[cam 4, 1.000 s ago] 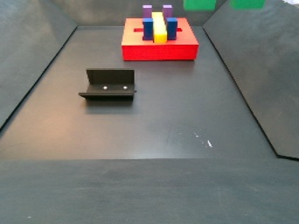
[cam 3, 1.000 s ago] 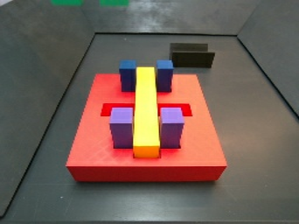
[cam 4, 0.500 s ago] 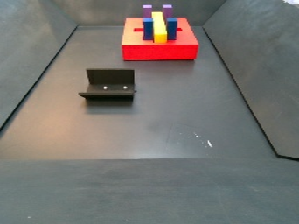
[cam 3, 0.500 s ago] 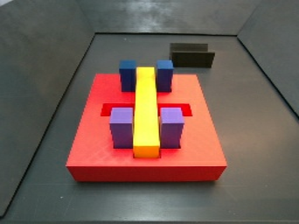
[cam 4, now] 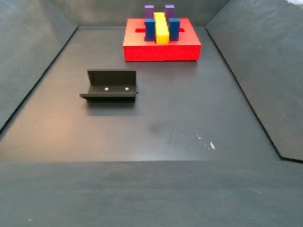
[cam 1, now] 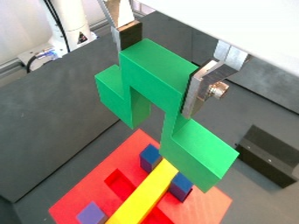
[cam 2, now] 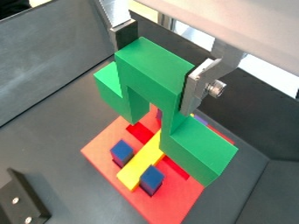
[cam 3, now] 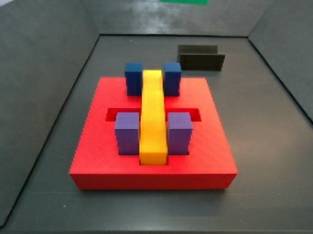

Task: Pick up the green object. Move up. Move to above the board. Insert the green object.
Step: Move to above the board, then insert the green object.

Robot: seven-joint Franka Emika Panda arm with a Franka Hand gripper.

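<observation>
In both wrist views my gripper (cam 1: 158, 72) (cam 2: 162, 66) is shut on the raised centre cube of the green object (cam 1: 149, 92) (cam 2: 149, 80), one silver finger on each side. Its two lower legs hang down. Far below it lies the red board (cam 1: 114, 168) (cam 2: 103, 146), which carries a long yellow bar (cam 1: 142, 199) (cam 2: 145, 159) between blue and purple blocks. In a side view only a green sliver (cam 3: 184, 2) of the object shows at the top edge, above the far end of the board (cam 3: 146, 172). The gripper itself is outside both side views.
The fixture (cam 3: 202, 58) (cam 4: 110, 86) stands on the dark floor apart from the board (cam 4: 160, 51), and also appears in both wrist views (cam 1: 267, 154) (cam 2: 17, 198). Dark walls enclose the floor on the sides.
The green patches at the top edge of the side views have shifted: one now shows a single sliver further right, the other shows none. Board and fixture have not moved.
</observation>
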